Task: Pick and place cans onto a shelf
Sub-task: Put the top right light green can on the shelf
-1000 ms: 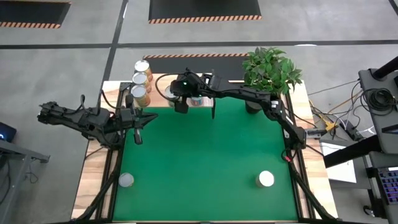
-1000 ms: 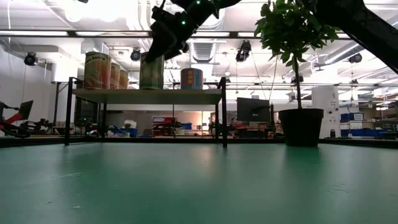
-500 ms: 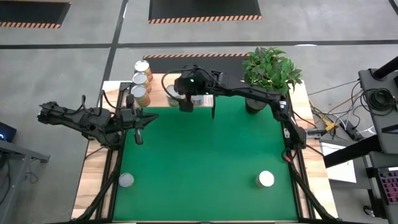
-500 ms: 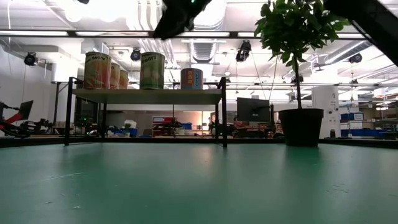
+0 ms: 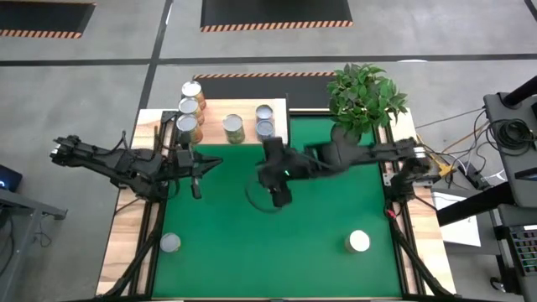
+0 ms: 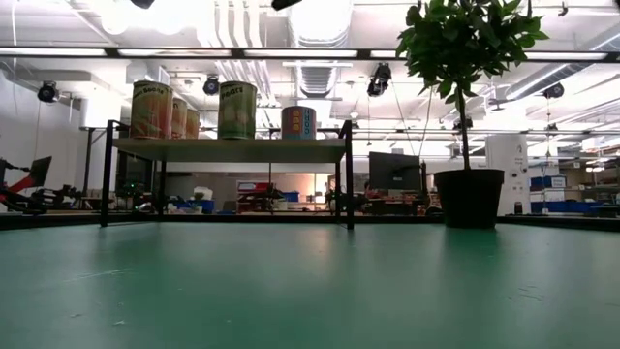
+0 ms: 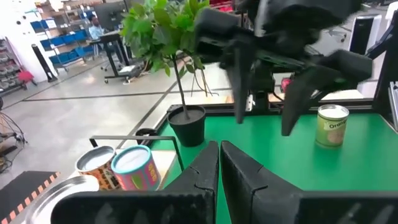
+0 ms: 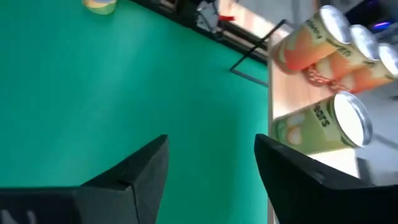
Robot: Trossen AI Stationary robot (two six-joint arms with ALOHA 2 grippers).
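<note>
The shelf stands at the far left of the green mat, with several cans upright on its wood top, among them a green-labelled can and an orange one. Two more cans stand on the mat near the front edge, one at the left and one at the right. My right gripper hangs open over the middle of the mat with nothing between its fingers. My left gripper is shut and empty, left of the shelf's near side.
A potted plant stands at the far right of the mat. The mat lies between wooden strips along both table sides. My right arm crosses the left wrist view, in front of the plant.
My right gripper has risen off the green-labelled can on the shelf and swung away toward the table's near edge and right, out over the middle of the mat. The can stays upright on the shelf. My left gripper has edged a little toward the right.
</note>
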